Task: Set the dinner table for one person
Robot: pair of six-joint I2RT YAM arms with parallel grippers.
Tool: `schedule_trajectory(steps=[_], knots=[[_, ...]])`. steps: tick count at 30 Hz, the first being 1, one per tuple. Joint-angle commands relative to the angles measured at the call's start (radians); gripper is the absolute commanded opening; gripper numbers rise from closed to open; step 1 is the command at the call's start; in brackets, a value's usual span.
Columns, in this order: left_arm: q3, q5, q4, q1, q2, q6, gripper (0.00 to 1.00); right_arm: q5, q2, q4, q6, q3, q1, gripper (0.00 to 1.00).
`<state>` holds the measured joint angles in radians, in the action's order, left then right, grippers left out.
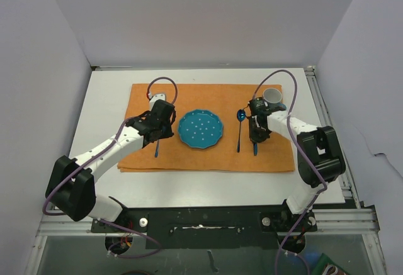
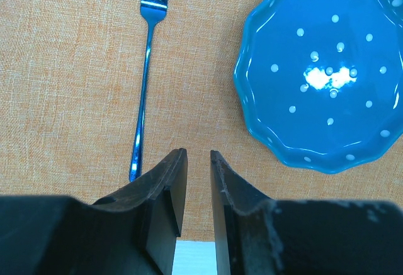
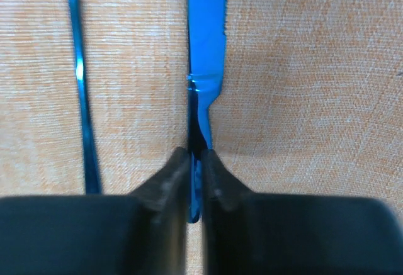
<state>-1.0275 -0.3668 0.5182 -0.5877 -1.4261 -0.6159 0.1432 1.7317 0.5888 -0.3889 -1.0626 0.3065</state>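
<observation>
On the white dinner table (image 1: 208,184) lies an orange cloth (image 1: 208,158) with a blue dotted plate (image 1: 200,129) (image 2: 324,67) at its middle. A blue fork (image 2: 143,80) lies left of the plate. My left gripper (image 2: 198,155) hovers over the cloth between the fork's handle end and the plate, slightly open and holding nothing. Right of the plate lie a blue spoon (image 1: 240,127) (image 3: 80,86) and a blue knife (image 3: 206,48). My right gripper (image 3: 196,154) is shut on the knife's handle, low against the cloth, with the blade pointing away.
A grey-white cup (image 1: 272,95) stands at the cloth's far right corner, just behind the right gripper (image 1: 257,138). White walls enclose the table on three sides. A metal rail runs along the right edge (image 1: 327,124).
</observation>
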Motion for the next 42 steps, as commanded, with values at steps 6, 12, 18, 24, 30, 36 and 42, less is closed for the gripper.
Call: schedule_trajectory(steps=[6, 12, 18, 24, 30, 36, 42], knots=[[-0.034, 0.005, -0.052, -0.004, 0.007, 0.008, 0.22, -0.021, -0.043, -0.033, 0.016, -0.012, -0.009, 0.00], [-0.037, 0.009, -0.053, -0.003, 0.002, 0.007, 0.22, -0.024, -0.040, -0.007, 0.025, -0.058, -0.009, 0.00], [-0.032, 0.005, -0.050, -0.003, 0.005, 0.006, 0.22, -0.003, -0.051, 0.006, 0.030, -0.054, -0.016, 0.39], [-0.035, 0.006, -0.049, -0.003, 0.002, 0.005, 0.22, -0.017, -0.015, -0.007, 0.027, -0.022, -0.022, 0.44], [-0.033, -0.002, -0.041, -0.003, 0.010, 0.007, 0.22, -0.038, 0.016, -0.035, 0.025, -0.014, -0.031, 0.44], [-0.031, -0.006, -0.038, -0.003, 0.016, 0.008, 0.22, -0.059, 0.034, -0.045, 0.028, -0.022, -0.033, 0.35], [-0.036, 0.004, -0.040, -0.004, 0.006, 0.009, 0.22, -0.075, 0.026, -0.030, 0.036, -0.052, -0.032, 0.02]])
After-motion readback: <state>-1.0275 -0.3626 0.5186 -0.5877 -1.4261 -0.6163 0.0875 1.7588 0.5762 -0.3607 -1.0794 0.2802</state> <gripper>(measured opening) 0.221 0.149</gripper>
